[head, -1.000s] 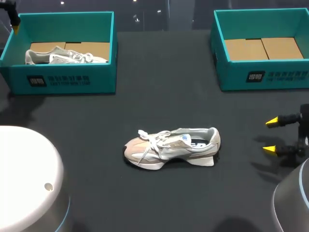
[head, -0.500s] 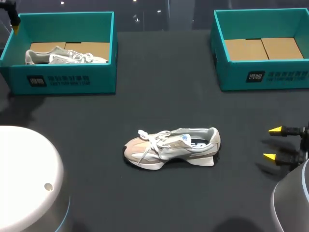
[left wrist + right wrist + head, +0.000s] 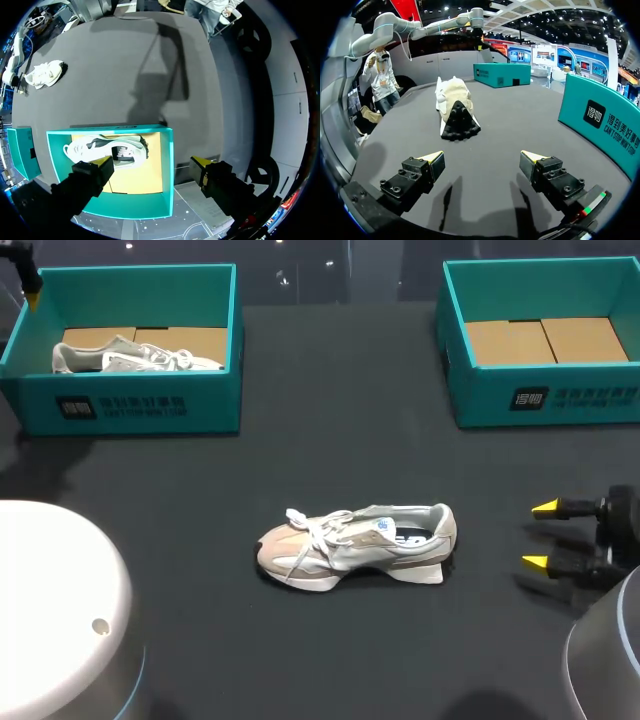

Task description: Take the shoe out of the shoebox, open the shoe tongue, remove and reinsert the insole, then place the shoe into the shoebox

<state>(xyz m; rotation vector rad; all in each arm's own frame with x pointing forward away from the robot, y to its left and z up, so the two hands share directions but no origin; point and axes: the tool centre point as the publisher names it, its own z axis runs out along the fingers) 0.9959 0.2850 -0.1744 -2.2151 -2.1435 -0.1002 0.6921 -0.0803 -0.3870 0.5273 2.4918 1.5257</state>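
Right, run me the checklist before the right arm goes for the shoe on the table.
1. Shoe out on the table, apart from both boxes: ok.
2. Right jaws open, empty: ok.
3. Shoe's heel toward right jaws, nothing between: ok.
4. Right shoebox holds no shoe: ok.
5. Left jaws open, up by the left shoebox, far from the shoe: ok.
6. Insole seated: cannot tell.

Bare table [image 3: 340, 440] runs from the right gripper [image 3: 541, 535] to the shoe [image 3: 355, 545], with nothing between. The shoe lies well apart from both boxes. The right box [image 3: 545, 400] shows a bare cardboard floor; a second shoe [image 3: 135, 355] takes up part of the left box [image 3: 140, 408].
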